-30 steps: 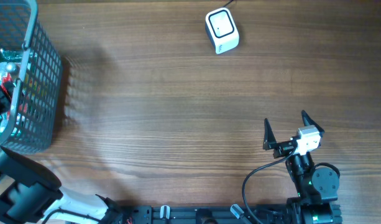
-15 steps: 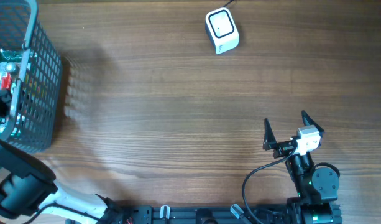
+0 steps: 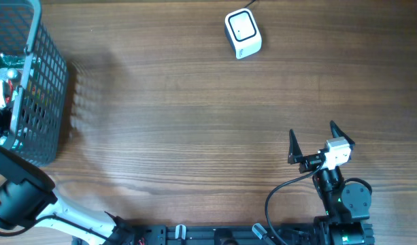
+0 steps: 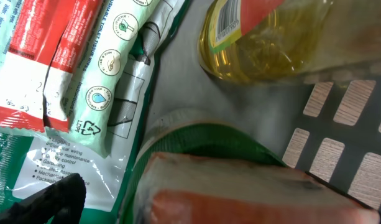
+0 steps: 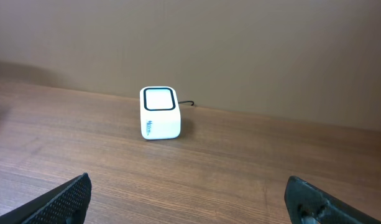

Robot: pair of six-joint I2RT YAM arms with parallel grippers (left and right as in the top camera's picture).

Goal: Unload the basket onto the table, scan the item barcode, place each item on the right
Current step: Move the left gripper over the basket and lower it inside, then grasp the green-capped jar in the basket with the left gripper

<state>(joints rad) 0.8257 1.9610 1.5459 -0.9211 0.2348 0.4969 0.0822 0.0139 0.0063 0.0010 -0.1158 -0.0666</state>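
The white barcode scanner (image 3: 243,34) stands at the table's far edge, and shows in the right wrist view as the scanner (image 5: 160,112), window facing up. The items lie in a grey wire basket (image 3: 41,82) at the far left. My left gripper (image 4: 190,214) is down inside it, open. One black fingertip (image 4: 50,198) shows over a green and white pouch (image 4: 66,168). A salmon-coloured pack (image 4: 240,193) lies between the jaws, not clamped. A bottle of yellow liquid (image 4: 271,50) carries a barcode label (image 4: 227,22). My right gripper (image 3: 320,143) is open and holds nothing.
Red and white sachets (image 4: 47,56) lie at the basket's left side. The basket's mesh wall (image 4: 339,143) rises close on the right of the left wrist view. The left arm (image 3: 18,197) enters from the bottom left corner. A cable runs from the scanner off the far edge.
The left arm has shifted lower, deeper into the basket. The right arm and the scanner have not moved.
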